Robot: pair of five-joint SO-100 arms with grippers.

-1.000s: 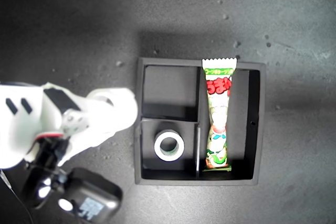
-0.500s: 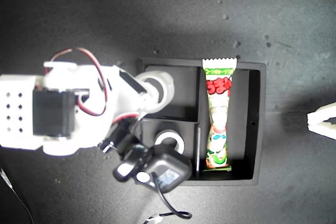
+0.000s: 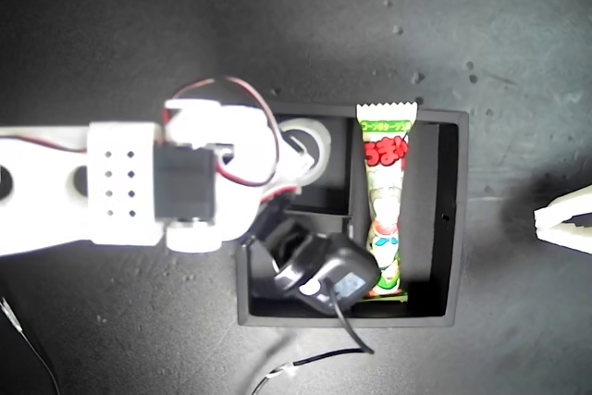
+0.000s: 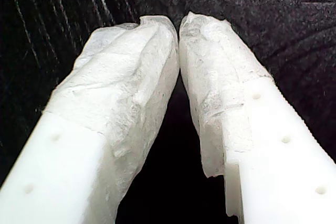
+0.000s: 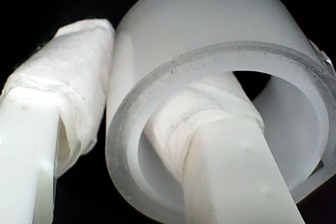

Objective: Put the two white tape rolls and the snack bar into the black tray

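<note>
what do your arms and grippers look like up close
Both are white plastic. My second gripper has flat fingers wrapped in white padding tape, as does my first gripper. In the exterior view the second arm shows a grid of small holes, a black servo block, red and black wires and a black wrist camera.

Light falls from above onto the dark, speckled matte bench (image 3: 139, 34), brightest in a grey patch near the exterior view's lower middle and fading to near black at the corners. The white plastic arm (image 3: 92, 182) is overexposed, its surface detail washed out. The square matte black tray (image 3: 458, 219) holds deep shadow along its inner walls. Both wrist views are dim behind, with the white padded fingers (image 4: 136, 77) glaring and softly blurred up close.
</note>
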